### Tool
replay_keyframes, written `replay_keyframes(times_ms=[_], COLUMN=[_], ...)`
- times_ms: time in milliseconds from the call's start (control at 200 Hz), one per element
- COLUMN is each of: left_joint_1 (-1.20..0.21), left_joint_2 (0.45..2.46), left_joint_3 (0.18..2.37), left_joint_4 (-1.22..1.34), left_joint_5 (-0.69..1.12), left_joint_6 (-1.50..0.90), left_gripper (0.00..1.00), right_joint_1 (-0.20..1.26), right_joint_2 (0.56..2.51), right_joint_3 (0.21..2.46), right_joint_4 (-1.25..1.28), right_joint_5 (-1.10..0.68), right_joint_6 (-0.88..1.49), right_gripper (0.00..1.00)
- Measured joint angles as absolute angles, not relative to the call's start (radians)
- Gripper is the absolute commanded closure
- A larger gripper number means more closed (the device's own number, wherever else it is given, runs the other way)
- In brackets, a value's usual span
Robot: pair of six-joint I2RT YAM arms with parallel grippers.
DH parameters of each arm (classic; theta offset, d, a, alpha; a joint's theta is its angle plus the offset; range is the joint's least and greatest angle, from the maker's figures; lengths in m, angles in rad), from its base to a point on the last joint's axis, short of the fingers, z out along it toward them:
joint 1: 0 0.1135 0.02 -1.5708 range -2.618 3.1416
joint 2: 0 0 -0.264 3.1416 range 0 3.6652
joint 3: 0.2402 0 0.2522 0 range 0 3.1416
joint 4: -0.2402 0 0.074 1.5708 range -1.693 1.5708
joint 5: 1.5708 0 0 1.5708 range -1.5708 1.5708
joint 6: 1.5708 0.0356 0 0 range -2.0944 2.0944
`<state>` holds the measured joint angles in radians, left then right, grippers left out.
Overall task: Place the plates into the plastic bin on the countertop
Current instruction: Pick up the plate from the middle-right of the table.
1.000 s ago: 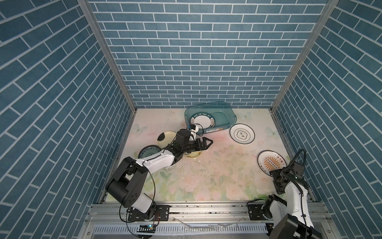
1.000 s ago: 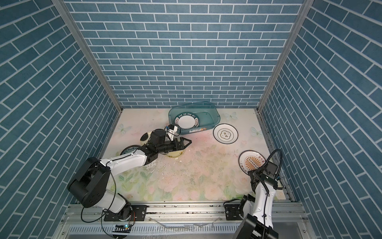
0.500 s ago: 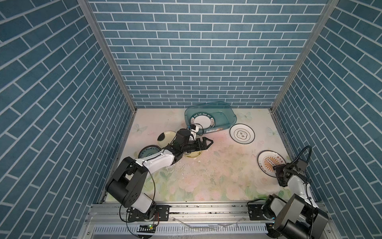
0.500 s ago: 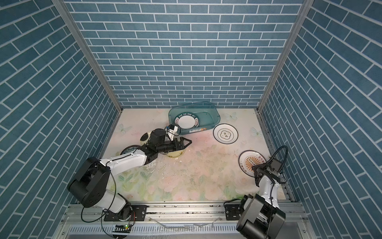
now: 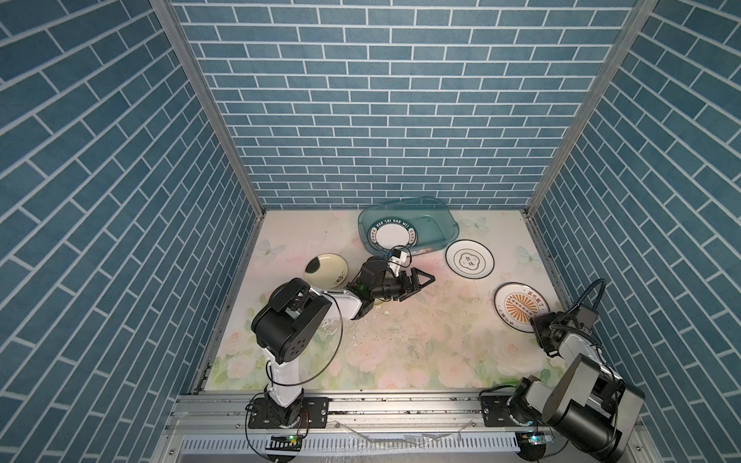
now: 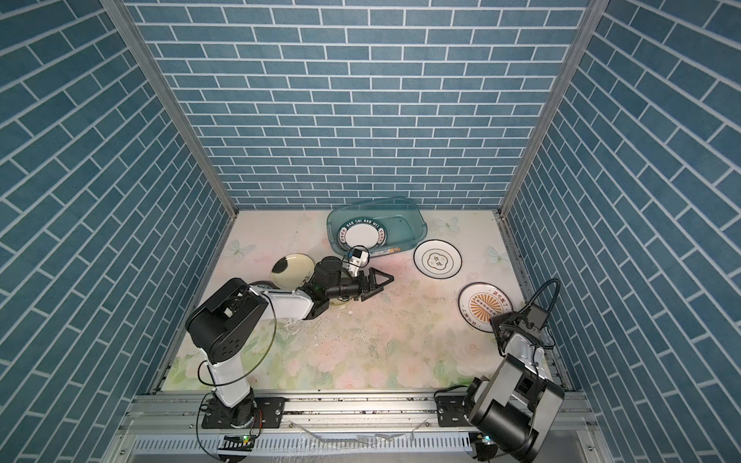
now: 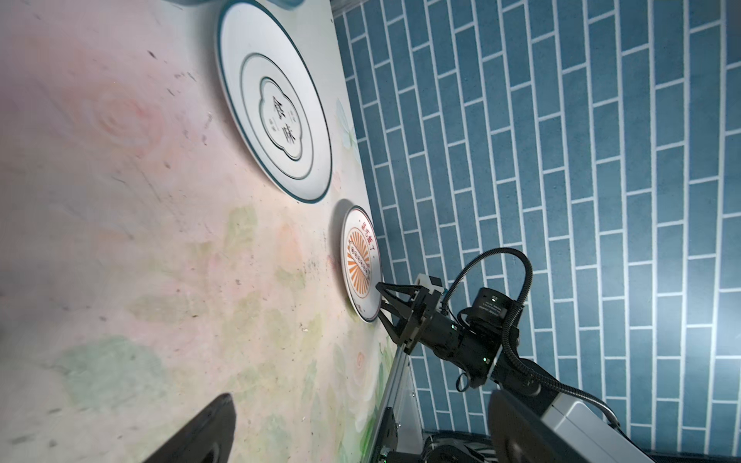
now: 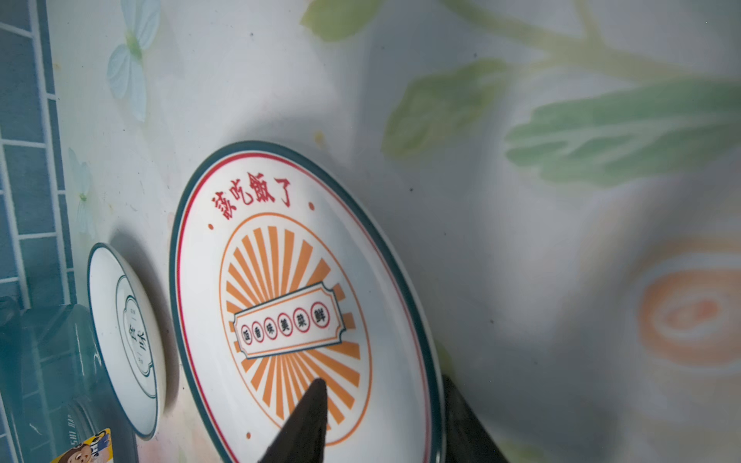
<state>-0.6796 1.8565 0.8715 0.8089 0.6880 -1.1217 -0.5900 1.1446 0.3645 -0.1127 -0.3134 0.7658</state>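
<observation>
We note right gripper [image 7: 379,298] astride sunburst plate [image 8: 288,280] rim (grip unconfirmed); left gripper [image 5: 421,280] wide, empty; next: clamp, lift to plastic bin [image 5: 435,226].

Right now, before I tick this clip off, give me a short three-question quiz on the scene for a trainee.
1. How many plates show inside the bin?
2. True or false: the left hand holds a plate.
3. The fingers of the right hand straddle the rim of: A the sunburst plate; B the yellow plate; C the bin.
Key: 1 one, the green-rimmed plate; 2 false; 3 A.
</observation>
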Motion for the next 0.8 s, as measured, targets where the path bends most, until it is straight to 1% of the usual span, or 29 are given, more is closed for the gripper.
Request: replay_keyframes(times_ms=[65,175,325,425,665,795], left_joint_1=[-0.684,-0.685,-0.685,-0.685,-0.686,-0.686], left_joint_2=[1.857,1.843,1.805,1.791,1.771,1.769], left_joint_3=[0.875,0.878,0.888,0.913,0.933,0.933], left_joint_4=[0.824,0.812,0.752,0.712,0.643,0.62], left_joint_5=[0.693,0.685,0.674,0.671,0.65,0.641], left_joint_6=[-1.132,-1.12,-1.079,-1.053,-1.005,-0.992], left_gripper=[0.0,0.01,0.0,0.0,0.0,0.01], right_joint_1=[-0.59,-0.59,-0.59,-0.59,-0.59,-0.59], right_joint_2=[1.148,1.152,1.155,1.154,1.145,1.145], right_joint_3=[0.36,0.355,0.351,0.346,0.337,0.337], right_joint_4=[-0.107,-0.103,-0.098,-0.097,-0.097,-0.098], right_joint_5=[-0.318,-0.324,-0.339,-0.348,-0.364,-0.376], right_joint_6=[0.765,0.76,0.76,0.761,0.76,0.767], right_gripper=[0.68,0.73,0.75,0.79,0.82,0.86])
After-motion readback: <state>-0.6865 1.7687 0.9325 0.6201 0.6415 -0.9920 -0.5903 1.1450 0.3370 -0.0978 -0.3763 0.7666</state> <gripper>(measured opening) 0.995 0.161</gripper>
